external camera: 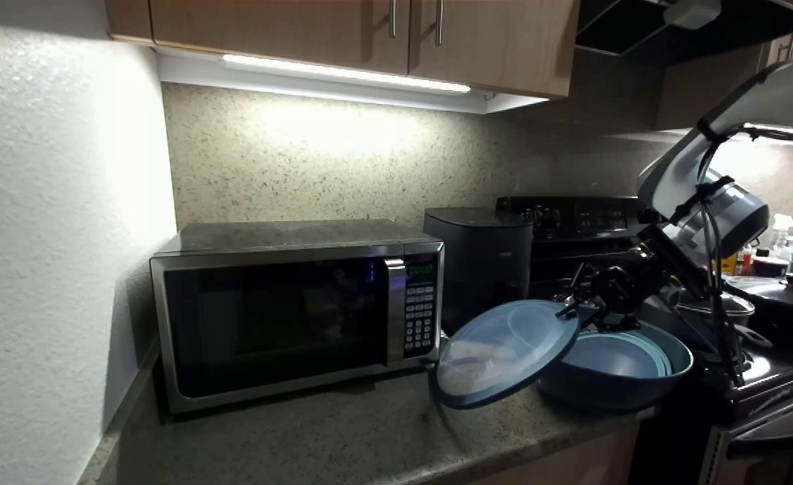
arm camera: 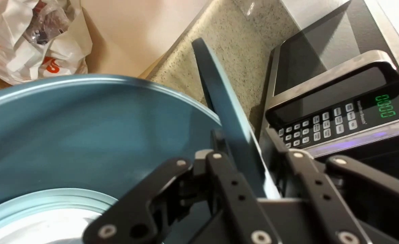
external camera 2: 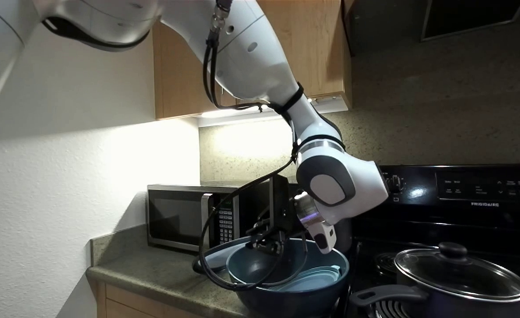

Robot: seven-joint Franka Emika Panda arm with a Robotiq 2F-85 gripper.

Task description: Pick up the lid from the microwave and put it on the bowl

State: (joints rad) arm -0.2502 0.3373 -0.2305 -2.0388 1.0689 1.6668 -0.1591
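Lid (external camera: 504, 353) tilted beside bowl (external camera: 612, 392) | arm (external camera 2: 260, 57) bent downward | end effector (arm camera: 246, 139) above bowl, closing on lid's edge

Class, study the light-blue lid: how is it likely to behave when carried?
The lid is probably stiff: it juts out from the pincer without visible sag. It is likely light for its width, since it looks thin edge-on in the wrist view. Gripped near its edge, it may twist or tip under its own weight.
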